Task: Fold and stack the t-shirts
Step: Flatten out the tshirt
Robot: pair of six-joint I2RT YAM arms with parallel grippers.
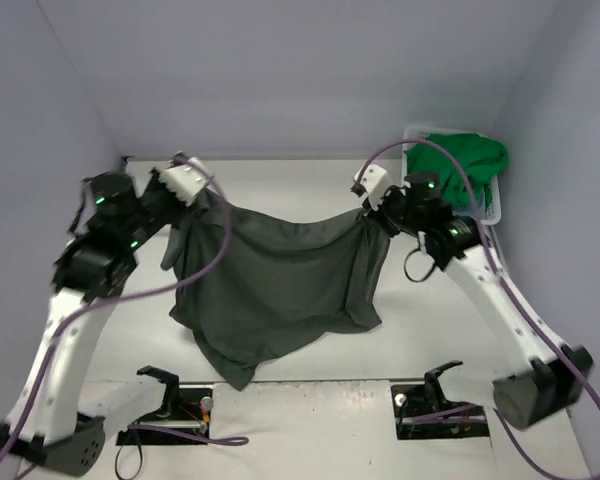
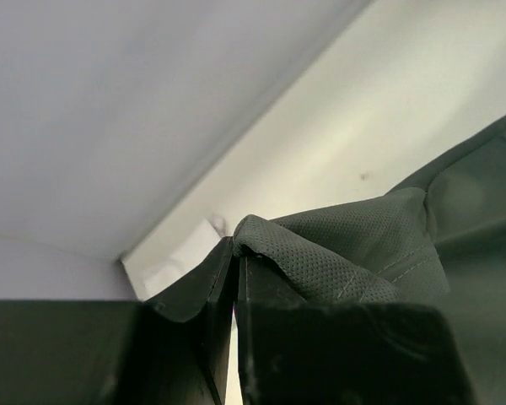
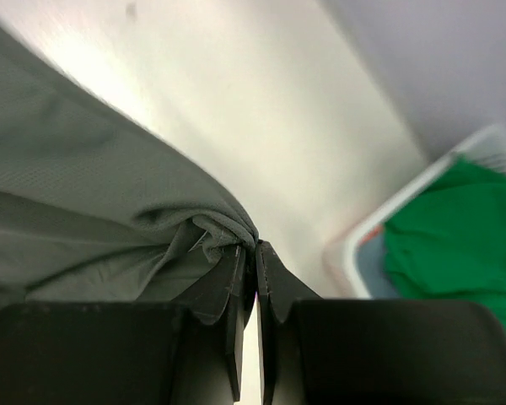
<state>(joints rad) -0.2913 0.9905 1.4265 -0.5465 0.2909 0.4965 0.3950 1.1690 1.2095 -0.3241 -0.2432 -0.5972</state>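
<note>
Right now the dark grey t-shirt (image 1: pixel 280 270) hangs spread between the arms, its top edge running left to right and sagging in the middle. Its lower part is swung out in the air over the pale counter (image 1: pixel 280 175) toward the near side. The left fingers (image 2: pixel 233 257) are clenched on one bunched corner and the right fingers (image 3: pixel 253 253) on the other, so neither arm is nearer. The cloth is a thin, limp, finely pitted knit. A bright green t-shirt (image 1: pixel 460 158) lies heaped in the white plastic basket (image 1: pixel 495 208) at far right.
</note>
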